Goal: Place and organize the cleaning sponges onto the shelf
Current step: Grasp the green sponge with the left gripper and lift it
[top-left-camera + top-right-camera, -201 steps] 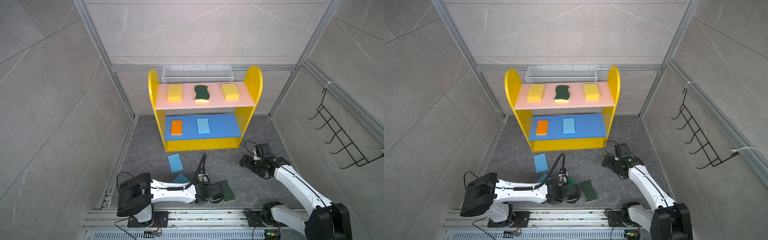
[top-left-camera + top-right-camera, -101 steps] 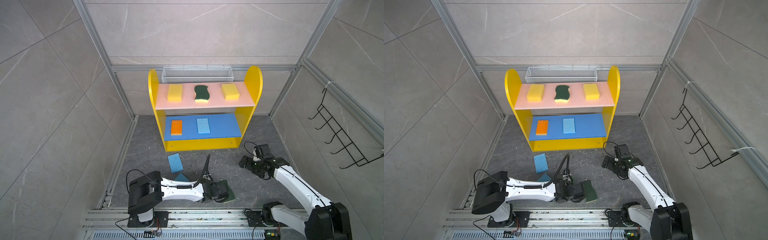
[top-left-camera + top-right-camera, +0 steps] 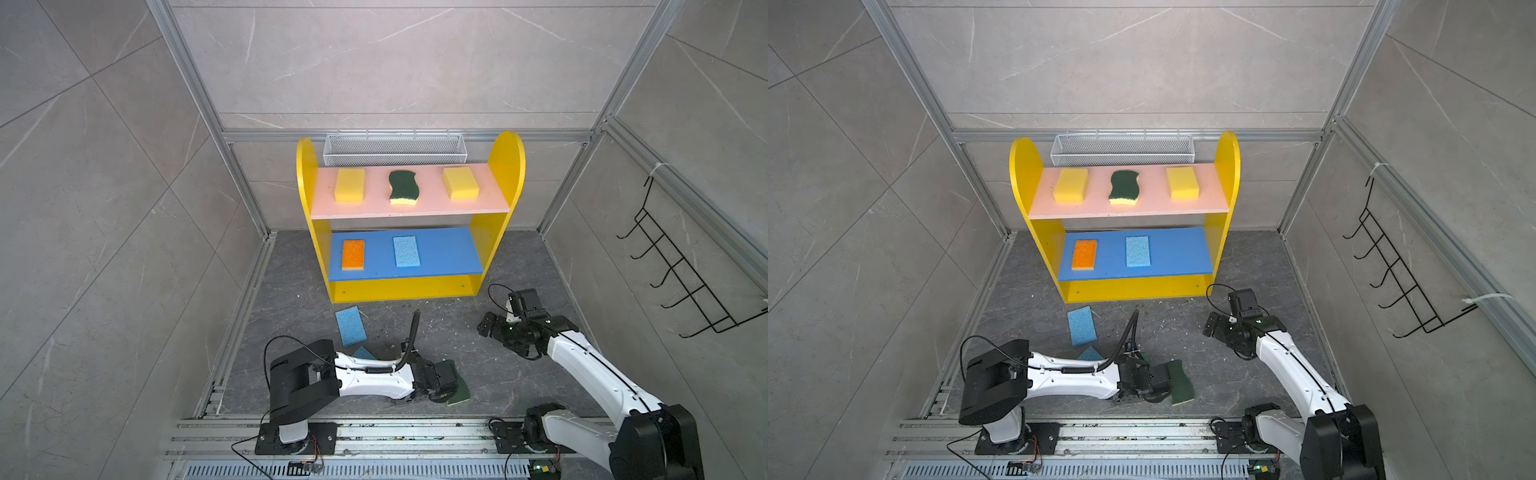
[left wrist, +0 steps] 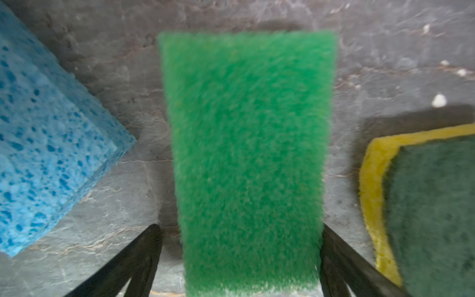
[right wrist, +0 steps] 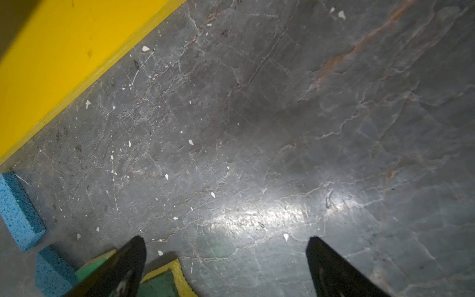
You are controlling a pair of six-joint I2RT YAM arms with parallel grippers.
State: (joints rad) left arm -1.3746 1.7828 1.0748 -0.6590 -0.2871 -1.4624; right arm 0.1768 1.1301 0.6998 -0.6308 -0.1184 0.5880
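Shelf (image 3: 505,166) at 12 o'clock carries five sponges (image 3: 350,185). Right gripper (image 5: 225,238), at 4 o'clock, hangs wide over bare floor (image 5: 257,128). At 6 o'clock, left gripper (image 4: 239,226) straddles the green sponge (image 4: 244,144) on the floor, fingers wide, nothing gripped; a crooked close could snag the neighbouring scourer (image 4: 431,205).

No writing, label, brand mark, number or sign can be read in any view. The shelf (image 3: 505,166) shows plain coloured boards and panels only. Any marking on the white arm casings (image 3: 374,380) is too small to make out.
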